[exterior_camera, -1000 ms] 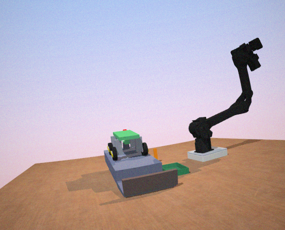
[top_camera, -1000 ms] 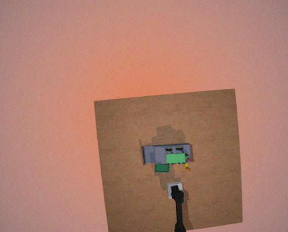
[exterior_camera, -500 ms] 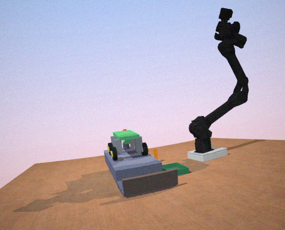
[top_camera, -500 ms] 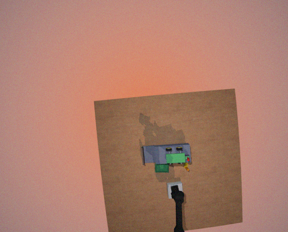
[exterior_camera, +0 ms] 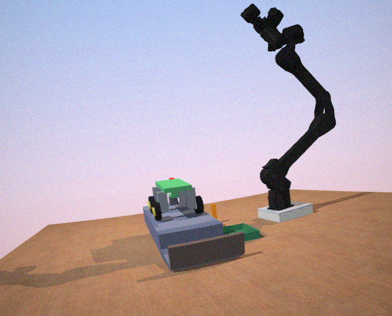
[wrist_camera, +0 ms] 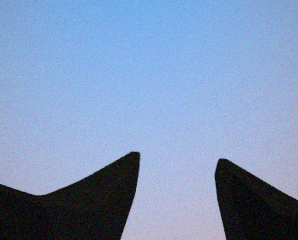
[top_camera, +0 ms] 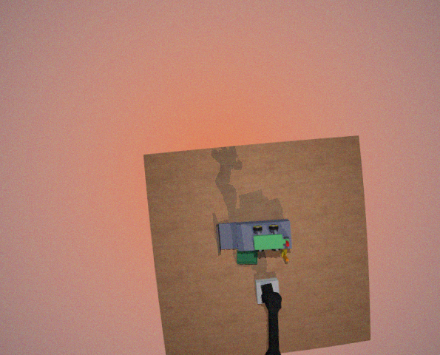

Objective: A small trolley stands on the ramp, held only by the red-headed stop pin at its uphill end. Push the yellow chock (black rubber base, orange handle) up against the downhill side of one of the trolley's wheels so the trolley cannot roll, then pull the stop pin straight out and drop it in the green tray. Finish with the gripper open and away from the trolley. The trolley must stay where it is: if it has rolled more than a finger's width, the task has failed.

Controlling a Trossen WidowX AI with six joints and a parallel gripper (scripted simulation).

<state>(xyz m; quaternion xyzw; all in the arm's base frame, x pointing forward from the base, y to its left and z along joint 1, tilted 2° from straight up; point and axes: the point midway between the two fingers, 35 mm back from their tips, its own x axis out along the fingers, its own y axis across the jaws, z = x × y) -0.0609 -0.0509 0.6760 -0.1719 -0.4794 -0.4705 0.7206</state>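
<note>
The trolley [top_camera: 268, 242] [exterior_camera: 173, 185], with a green top and black-and-yellow wheels, stands on the upper part of the blue-grey ramp [top_camera: 245, 237] [exterior_camera: 189, 226]. The red head of the stop pin [top_camera: 287, 243] [exterior_camera: 171, 178] shows at the trolley's uphill end. The yellow chock [top_camera: 284, 254] is on the table beside the ramp, near its uphill end; in the exterior view only its orange handle [exterior_camera: 213, 211] shows. The green tray [top_camera: 247, 262] [exterior_camera: 253, 234] looks empty. My gripper [wrist_camera: 179, 164] is partly open with nothing between its fingers, high in the air and far from the trolley.
An upright dark board [exterior_camera: 206, 251] stands across the ramp's low end. The arm's pale base [top_camera: 259, 298] [exterior_camera: 269, 214] is on the same side of the ramp as the tray and chock. The tray sits close against the ramp's side. The wrist view shows only sky behind the fingers.
</note>
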